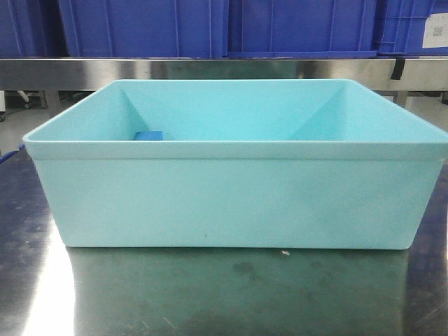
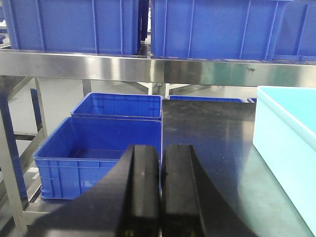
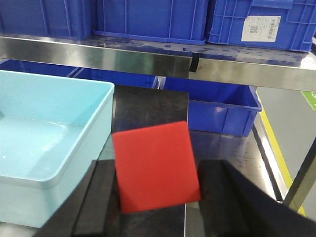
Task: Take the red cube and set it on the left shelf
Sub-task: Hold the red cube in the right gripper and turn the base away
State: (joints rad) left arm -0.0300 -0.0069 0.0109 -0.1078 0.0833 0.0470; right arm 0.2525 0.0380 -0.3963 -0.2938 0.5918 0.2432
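Note:
The red cube (image 3: 155, 165) fills the middle of the right wrist view, slightly tilted, between the two black fingers of my right gripper (image 3: 160, 168), which is shut on it above the steel table, just right of the pale teal tub (image 3: 54, 148). My left gripper (image 2: 160, 150) is shut with nothing between its fingers, over the table's left end, left of the tub (image 2: 291, 148). A steel shelf (image 2: 148, 69) runs across behind it. Neither gripper shows in the front view, where the tub (image 1: 231, 203) holds a small blue block (image 1: 148, 136).
Blue crates (image 1: 210, 28) stand in a row on the steel shelf (image 1: 224, 70) behind the tub. More blue crates (image 2: 98, 148) sit low beyond the table's left edge, and another (image 3: 222, 111) beyond the right end. A shelf leg (image 2: 12, 163) stands at far left.

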